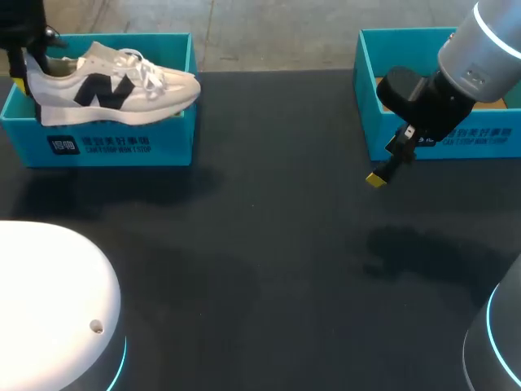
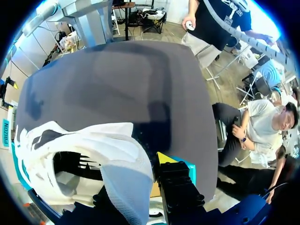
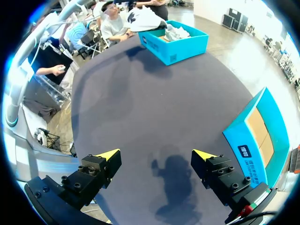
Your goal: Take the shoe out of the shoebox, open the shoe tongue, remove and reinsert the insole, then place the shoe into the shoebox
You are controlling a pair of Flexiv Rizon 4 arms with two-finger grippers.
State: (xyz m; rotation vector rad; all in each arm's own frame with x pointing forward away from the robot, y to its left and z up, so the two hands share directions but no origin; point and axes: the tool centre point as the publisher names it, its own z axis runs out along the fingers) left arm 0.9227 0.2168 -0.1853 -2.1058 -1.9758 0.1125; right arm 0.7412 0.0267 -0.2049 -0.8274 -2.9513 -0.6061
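Note:
A white and grey shoe (image 1: 118, 85) with a dark side mark lies level over the left blue shoebox (image 1: 106, 145), its sole about at the rim and its toe over the right wall. My left gripper (image 1: 31, 61) is at the shoe's heel. In the left wrist view the left gripper (image 2: 138, 171) is shut on the shoe's heel (image 2: 124, 185); one yellow fingertip (image 2: 164, 158) shows outside it, the other is hidden. My right gripper (image 3: 156, 154) hangs open and empty over the dark table, in front of the second blue box (image 1: 383, 57).
The black table (image 1: 269, 244) stretches between the two boxes. In the right wrist view the second box (image 3: 260, 136) is beside the right gripper, and the shoebox (image 3: 176, 44) with the shoe (image 3: 145, 18) stands far ahead across the table.

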